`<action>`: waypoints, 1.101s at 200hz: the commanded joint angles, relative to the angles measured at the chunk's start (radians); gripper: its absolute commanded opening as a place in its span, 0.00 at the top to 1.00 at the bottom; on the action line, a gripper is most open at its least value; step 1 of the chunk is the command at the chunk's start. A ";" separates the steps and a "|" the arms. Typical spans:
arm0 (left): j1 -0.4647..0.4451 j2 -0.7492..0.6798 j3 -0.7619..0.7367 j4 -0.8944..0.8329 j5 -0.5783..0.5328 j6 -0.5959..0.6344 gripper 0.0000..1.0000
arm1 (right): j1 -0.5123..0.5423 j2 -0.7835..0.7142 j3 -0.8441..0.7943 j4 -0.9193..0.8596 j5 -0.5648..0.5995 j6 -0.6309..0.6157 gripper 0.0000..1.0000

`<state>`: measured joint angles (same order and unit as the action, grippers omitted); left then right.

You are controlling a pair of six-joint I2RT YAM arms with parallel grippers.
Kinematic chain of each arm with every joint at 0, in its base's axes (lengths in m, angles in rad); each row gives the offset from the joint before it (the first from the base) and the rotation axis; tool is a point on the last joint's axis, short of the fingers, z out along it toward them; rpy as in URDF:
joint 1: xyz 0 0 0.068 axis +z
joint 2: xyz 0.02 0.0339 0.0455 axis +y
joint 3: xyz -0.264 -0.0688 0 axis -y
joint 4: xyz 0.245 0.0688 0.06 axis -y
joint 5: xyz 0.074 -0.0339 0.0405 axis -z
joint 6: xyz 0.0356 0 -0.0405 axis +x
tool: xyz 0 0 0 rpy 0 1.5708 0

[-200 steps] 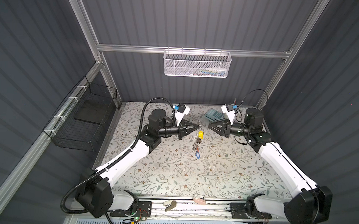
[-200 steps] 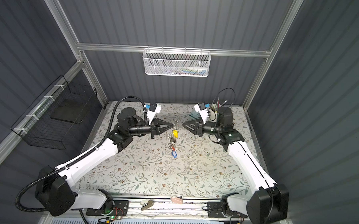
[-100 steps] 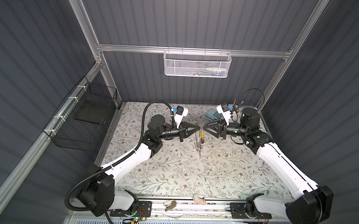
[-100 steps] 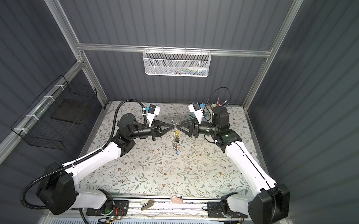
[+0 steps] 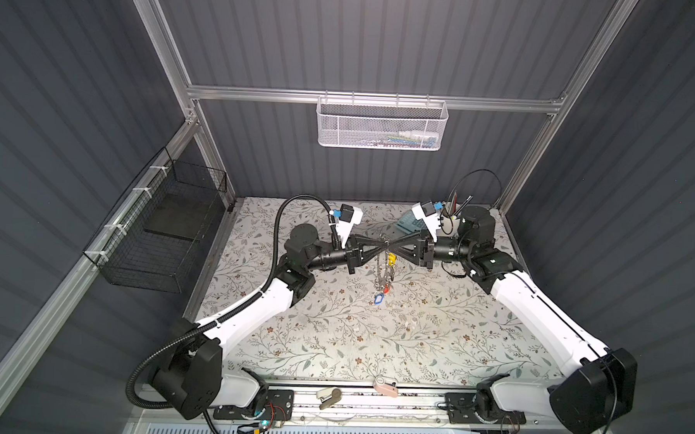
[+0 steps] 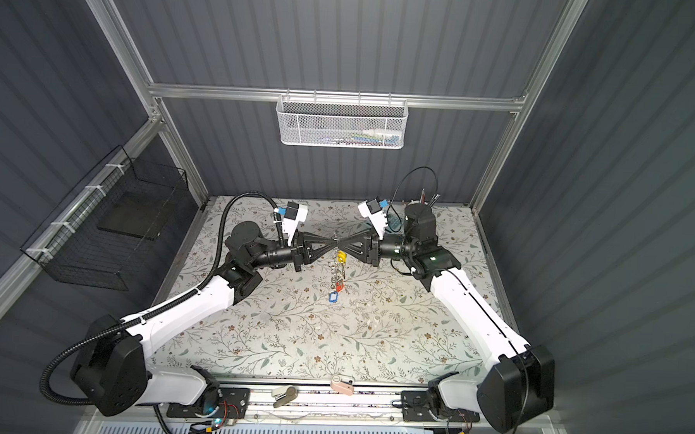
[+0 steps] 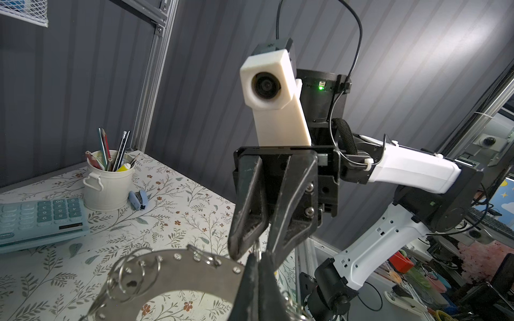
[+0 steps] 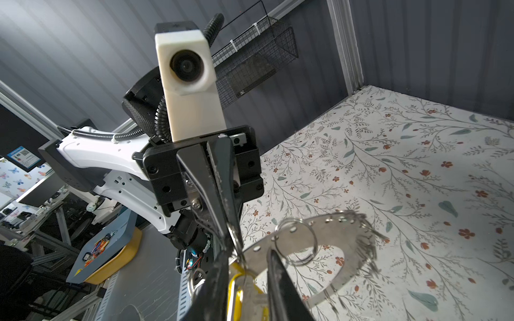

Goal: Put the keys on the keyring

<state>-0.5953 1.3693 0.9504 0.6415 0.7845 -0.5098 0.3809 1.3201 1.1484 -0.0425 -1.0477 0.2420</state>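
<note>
room: black wire basket [image 5: 156,225] on the wall at far left, well clear. table [image 5: 332,346] bare across the lower half of both top views. left arm reaches level toward centre frame, left gripper [image 5: 380,247] clamped shut on the keyring [image 5: 382,272] rim. ring hangs edge-on under the tips, flat grey, wire loops round its edge. the keys [image 5: 387,287] dangle off it: yellow tag on top, then red, blue lowest. right gripper [image 5: 391,249] meets it tip to tip, jaws slightly apart astride a loop; contact unclear. calculator [image 5: 408,225] and pencil cup [image 5: 450,221] behind it, upper right.
</note>
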 commanded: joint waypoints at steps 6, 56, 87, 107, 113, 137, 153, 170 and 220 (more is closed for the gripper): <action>-0.004 -0.006 -0.003 0.058 -0.002 -0.012 1.00 | 0.009 0.019 0.035 -0.016 -0.035 -0.016 0.82; -0.004 -0.007 0.002 0.019 0.003 0.011 1.00 | 0.009 0.019 0.038 -0.028 -0.018 -0.035 1.00; -0.004 -0.026 0.033 -0.141 -0.011 0.103 0.92 | 0.008 0.012 0.045 -0.060 0.013 -0.070 1.00; -0.003 -0.037 0.058 -0.245 -0.014 0.160 0.79 | 0.009 0.008 0.057 -0.089 0.025 -0.096 1.00; -0.001 -0.040 0.067 -0.280 -0.015 0.179 0.76 | 0.008 0.008 0.060 -0.099 0.028 -0.103 1.00; 0.025 -0.053 0.099 -0.401 -0.014 0.230 0.68 | 0.008 0.005 0.081 -0.148 0.035 -0.142 1.00; 0.068 -0.059 0.118 -0.457 0.004 0.243 0.64 | 0.009 0.004 0.094 -0.186 0.043 -0.171 1.00; 0.119 -0.068 0.145 -0.513 0.036 0.271 0.58 | 0.009 0.004 0.108 -0.232 0.046 -0.209 1.00; 0.138 0.007 0.396 -1.016 0.178 0.701 0.44 | 0.019 0.011 0.164 -0.412 0.074 -0.360 1.00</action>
<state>-0.4507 1.3376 1.2205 -0.0704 0.8459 -0.0776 0.3897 1.3361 1.2594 -0.3473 -0.9806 -0.0078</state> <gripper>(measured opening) 0.548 0.047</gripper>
